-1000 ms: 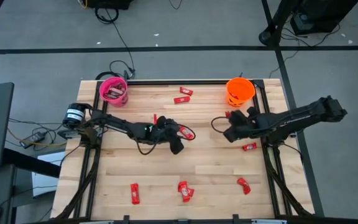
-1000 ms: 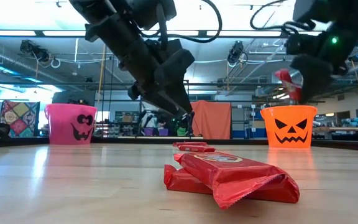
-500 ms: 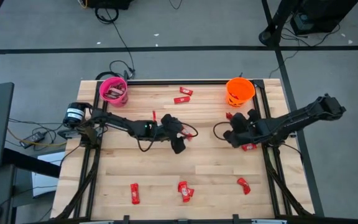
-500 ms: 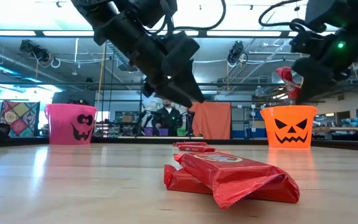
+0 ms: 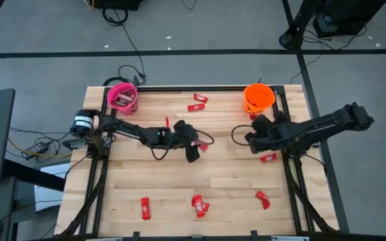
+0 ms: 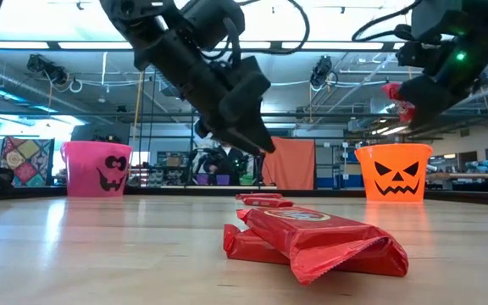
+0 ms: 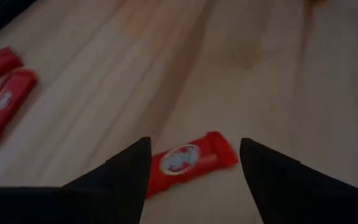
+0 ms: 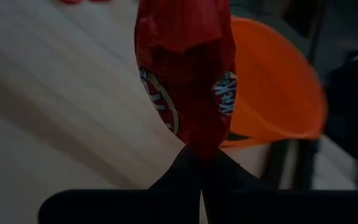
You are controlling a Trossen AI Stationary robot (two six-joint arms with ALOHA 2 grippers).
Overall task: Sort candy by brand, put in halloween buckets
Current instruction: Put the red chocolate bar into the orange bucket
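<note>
Right wrist view: our right hand [image 8: 194,158] pinches a red candy [image 8: 185,74] near the orange bucket [image 8: 278,93]; left hand [image 7: 194,171] spread over another bar [image 7: 188,158] mid-desk.

The pink bucket [image 5: 122,97] stands at the far left corner of the table, the orange bucket [image 5: 258,97] at the far right corner; both are upright with a black pumpkin face. Red wrapped candy bars lie scattered flat: two [image 5: 197,102] between the buckets, one [image 7: 188,159] near the table's middle, one [image 5: 269,158] at the right side, several [image 5: 199,204] along the near edge. One red bar [image 8: 185,71] is held in the air just beside the orange bucket
</note>
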